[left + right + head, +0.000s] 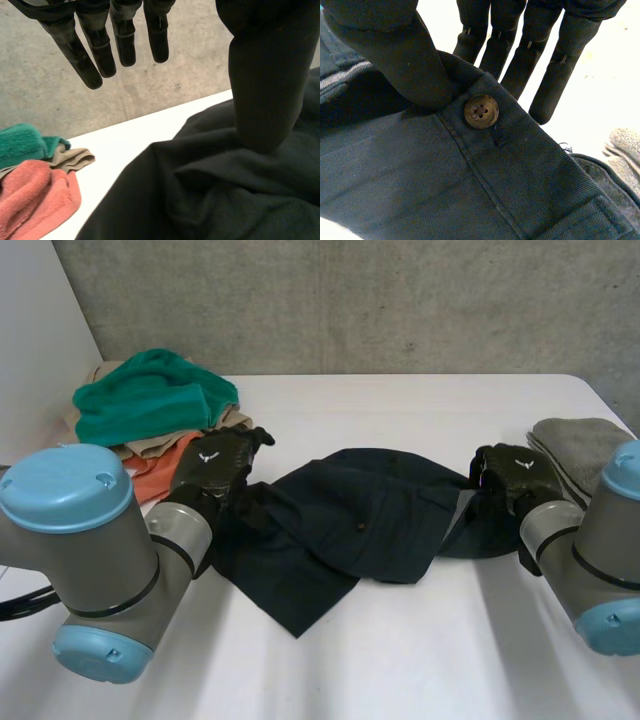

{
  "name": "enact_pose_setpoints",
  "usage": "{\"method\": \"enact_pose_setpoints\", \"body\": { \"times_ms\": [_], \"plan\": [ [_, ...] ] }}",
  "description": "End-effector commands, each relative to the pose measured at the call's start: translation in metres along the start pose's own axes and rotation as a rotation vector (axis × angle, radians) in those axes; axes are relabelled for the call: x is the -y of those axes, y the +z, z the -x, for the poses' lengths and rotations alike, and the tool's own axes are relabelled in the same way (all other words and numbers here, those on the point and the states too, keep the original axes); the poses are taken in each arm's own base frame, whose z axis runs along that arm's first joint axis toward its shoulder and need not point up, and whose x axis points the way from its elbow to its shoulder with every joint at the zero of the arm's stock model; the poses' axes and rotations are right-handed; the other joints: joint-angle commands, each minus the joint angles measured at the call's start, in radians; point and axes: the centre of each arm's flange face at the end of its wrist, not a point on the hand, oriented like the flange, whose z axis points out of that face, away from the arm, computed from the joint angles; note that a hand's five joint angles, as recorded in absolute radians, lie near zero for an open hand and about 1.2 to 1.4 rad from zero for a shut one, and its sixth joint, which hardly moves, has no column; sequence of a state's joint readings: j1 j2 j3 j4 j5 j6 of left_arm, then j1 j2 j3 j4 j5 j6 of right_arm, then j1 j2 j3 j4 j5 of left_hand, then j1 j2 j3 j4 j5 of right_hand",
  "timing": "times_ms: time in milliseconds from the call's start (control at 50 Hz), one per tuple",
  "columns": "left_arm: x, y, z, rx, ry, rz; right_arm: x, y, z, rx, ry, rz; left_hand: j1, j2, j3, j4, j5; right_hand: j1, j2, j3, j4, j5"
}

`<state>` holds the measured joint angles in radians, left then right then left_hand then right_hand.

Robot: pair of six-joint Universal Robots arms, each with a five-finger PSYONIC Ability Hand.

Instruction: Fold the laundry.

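I see the dark pants (350, 520) lying in the middle of the desk (400, 405) between my hands. My left hand (215, 465) is at their left edge, fingers straight and holding nothing. My right hand (515, 475) pinches the waistband by the button (481, 111).
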<state>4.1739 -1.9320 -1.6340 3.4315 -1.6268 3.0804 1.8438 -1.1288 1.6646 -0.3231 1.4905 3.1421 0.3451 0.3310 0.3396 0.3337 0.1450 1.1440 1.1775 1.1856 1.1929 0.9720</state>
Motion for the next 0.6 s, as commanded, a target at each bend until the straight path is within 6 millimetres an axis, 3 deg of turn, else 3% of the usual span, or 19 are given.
{"method": "enact_pose_setpoints", "body": {
  "times_ms": [20,100,140,160,240,300,380,400,440,600],
  "plan": [
    [0.005,0.003,0.006,0.021,-0.006,-0.018,0.028,0.022,-0.023,-0.054,0.012,-0.052,-0.058,-0.044,-0.053,-0.047,-0.033,0.252,0.219,0.211,0.203,0.250],
    [0.011,0.005,0.010,0.030,-0.001,-0.030,0.035,0.046,-0.045,-0.100,-0.028,-0.010,-0.102,-0.088,-0.097,-0.091,-0.077,0.226,0.192,0.184,0.177,0.223],
    [0.013,0.007,0.012,0.034,0.005,-0.032,0.035,0.050,-0.052,-0.113,-0.079,0.052,-0.102,-0.088,-0.097,-0.091,-0.077,-0.432,-0.465,-0.473,-0.480,-0.434],
    [0.013,0.008,0.015,0.042,0.014,-0.027,0.036,0.049,-0.056,-0.126,-0.141,0.129,-0.102,-0.088,-0.097,-0.091,-0.077,-0.969,-1.003,-1.011,-1.018,-0.972],
    [0.014,0.013,0.025,0.064,0.037,-0.014,0.040,0.032,-0.053,-0.129,-0.255,0.268,-0.102,-0.088,-0.097,-0.091,-0.077,-0.969,-1.003,-1.011,-1.018,-0.972],
    [0.014,0.016,0.028,0.066,0.056,-0.005,0.049,0.024,-0.038,-0.085,-0.305,0.228,-0.096,-0.082,-0.091,-0.085,-0.071,-0.969,-1.003,-1.011,-1.018,-0.972],
    [0.011,0.021,0.032,0.061,0.101,0.011,0.075,-0.004,-0.017,-0.026,-0.398,0.139,-0.082,-0.068,-0.076,-0.070,-0.056,-0.969,-1.003,-1.011,-1.018,-0.972],
    [0.011,0.023,0.033,0.059,0.128,0.020,0.087,-0.020,-0.010,-0.009,-0.433,0.103,-0.082,-0.068,-0.076,-0.070,-0.056,-0.969,-1.003,-1.011,-1.018,-0.972],
    [0.009,0.025,0.036,0.062,0.156,0.035,0.092,-0.035,-0.004,0.017,-0.461,0.089,-0.082,-0.068,-0.076,-0.070,-0.056,-0.929,-0.962,-0.970,-0.977,-0.931],
    [0.001,0.033,0.049,0.055,0.239,0.128,0.051,-0.097,0.032,0.208,-0.526,0.231,-0.052,-0.038,-0.047,-0.041,-0.027,-0.635,-0.669,-0.677,-0.684,-0.638]
  ]
}}
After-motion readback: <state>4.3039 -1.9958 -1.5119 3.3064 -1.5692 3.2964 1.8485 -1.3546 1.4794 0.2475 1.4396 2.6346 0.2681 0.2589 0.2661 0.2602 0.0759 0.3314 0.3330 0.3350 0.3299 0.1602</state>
